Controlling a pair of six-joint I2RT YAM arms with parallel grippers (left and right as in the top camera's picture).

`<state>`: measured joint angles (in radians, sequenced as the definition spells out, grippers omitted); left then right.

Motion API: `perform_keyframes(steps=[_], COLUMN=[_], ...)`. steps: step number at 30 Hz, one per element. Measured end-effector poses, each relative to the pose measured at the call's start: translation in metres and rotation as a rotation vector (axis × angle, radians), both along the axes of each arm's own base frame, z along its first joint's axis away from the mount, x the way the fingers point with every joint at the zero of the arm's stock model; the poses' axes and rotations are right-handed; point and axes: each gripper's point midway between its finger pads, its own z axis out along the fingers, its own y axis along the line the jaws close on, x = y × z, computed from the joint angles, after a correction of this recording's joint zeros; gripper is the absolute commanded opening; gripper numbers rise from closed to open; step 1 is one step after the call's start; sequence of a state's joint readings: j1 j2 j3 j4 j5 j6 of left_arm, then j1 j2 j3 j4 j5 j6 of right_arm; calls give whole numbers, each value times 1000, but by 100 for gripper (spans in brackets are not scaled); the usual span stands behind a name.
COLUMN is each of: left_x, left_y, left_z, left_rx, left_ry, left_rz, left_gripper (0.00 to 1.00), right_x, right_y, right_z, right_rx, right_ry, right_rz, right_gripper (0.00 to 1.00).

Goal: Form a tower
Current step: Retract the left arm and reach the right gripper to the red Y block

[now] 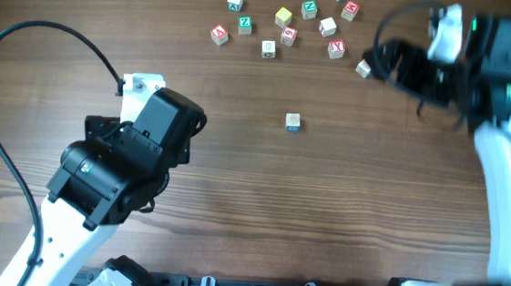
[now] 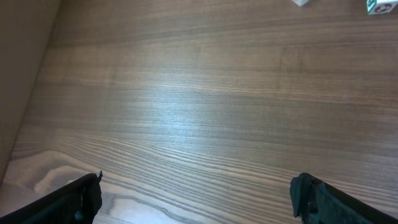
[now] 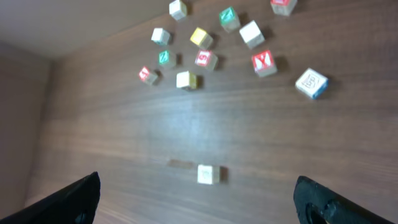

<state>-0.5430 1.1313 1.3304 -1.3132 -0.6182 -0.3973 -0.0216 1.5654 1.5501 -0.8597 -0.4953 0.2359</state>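
Loads of bare table all round the single cube, it stands alone mid-table, open from every side. Only clutter is the loose cubes scattered along the far edge, well apart from it. One cube sits just beside the right arm, left arm fills the near-left corner

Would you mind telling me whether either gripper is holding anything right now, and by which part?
Nothing is held: the left gripper and the right gripper both stand open and empty, and the mid-table cube stands apart from both.
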Motion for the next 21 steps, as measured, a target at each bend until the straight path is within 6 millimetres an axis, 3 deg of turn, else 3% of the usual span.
perform_keyframes(steps=[3,5,9,12,14,17,21], left_x=[0,0,-1,-1,-1,-1,-1], left_y=[0,0,0,0,0,0,0], left_z=[0,0,0,0,0,0,0], left_rx=[-1,-1,0,-1,0,0,0], left_ry=[2,2,4,3,4,3,4], left_rz=[-1,-1,-1,-1,-1,-1,-1], left_gripper=[100,100,100,100,100,100,100], right_x=[49,77,106,122,135,154,162], right_y=[-2,2,31,57,60,48,40], right_z=[6,-7,-87,-178,-204,-216,-254], right_rx=[-44,-65,-144,-253,-341,-447,-503], right_ry=[-107,-163,-65,23,-2,-60,-53], right_rz=[29,52,99,124,106,54,58], right_gripper=[100,100,100,100,100,99,84])
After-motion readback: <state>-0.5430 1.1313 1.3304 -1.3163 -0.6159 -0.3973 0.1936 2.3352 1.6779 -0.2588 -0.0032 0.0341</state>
